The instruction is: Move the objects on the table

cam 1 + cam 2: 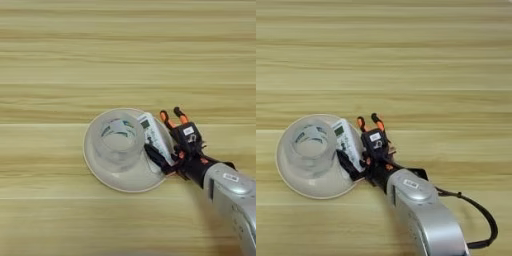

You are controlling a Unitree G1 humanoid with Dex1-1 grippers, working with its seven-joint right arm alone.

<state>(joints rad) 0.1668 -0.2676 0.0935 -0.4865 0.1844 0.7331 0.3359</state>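
Observation:
On a white plate (pixel 95 165) lies a roll of clear tape, flat. A slim white remote (pixel 152 132) leans on the plate's right rim, its small screen pointing away from me. My right gripper (pixel 167 149) comes in from the lower right and is open around the remote's near end. One black finger (pixel 156 157) lies on the plate side, the other (pixel 189 135) on the outer side. Two orange-and-black tips of the gripper (pixel 171 119) stick out just right of the plate.
The light wood table (pixel 125 55) stretches wide behind and to the left of the plate. My silver forearm (pixel 421 210) covers the lower right, and a black cable (pixel 483 215) loops beside it.

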